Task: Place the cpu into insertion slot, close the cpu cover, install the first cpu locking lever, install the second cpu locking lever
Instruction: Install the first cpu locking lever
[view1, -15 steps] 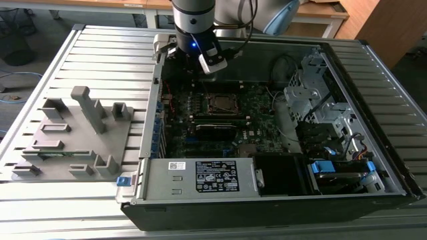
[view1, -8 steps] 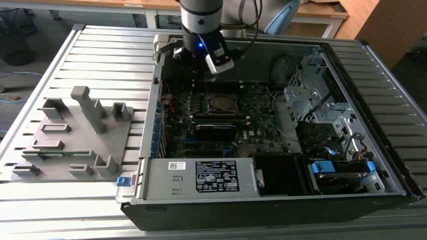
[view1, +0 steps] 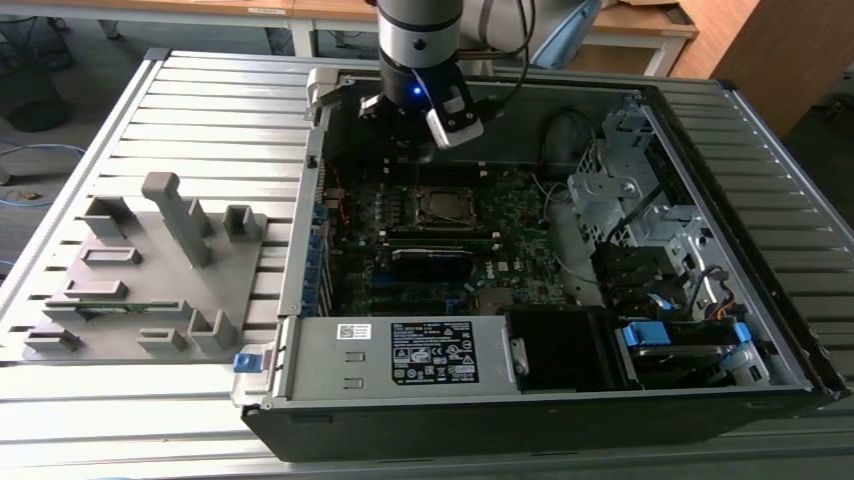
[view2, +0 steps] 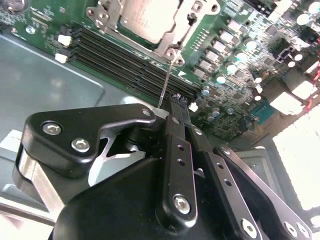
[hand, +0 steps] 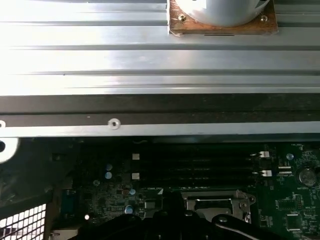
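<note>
The cpu (view2: 147, 17) lies in its socket on the green motherboard, its pale metal top showing; in the exterior view the cpu (view1: 447, 206) sits mid-board. The silvery cpu cover (view2: 168, 46) lies flat around it as a frame. One thin locking lever (view2: 167, 80) runs as a wire rod from the socket corner to just beside my fingertips; I cannot tell whether they touch it. My gripper (view2: 178, 100) is shut, hanging over the memory slots beside the socket. In the exterior view the gripper (view1: 411, 140) is above the board, on the far side of the socket.
The open computer case (view1: 300, 250) lies on a slatted metal table. A power supply (view1: 400, 352) fills its near end and a drive cage (view1: 627, 190) the exterior view's right. A grey fixture with upright pegs (view1: 147, 270) stands left of the case. Memory slots (view2: 125, 57) flank the socket.
</note>
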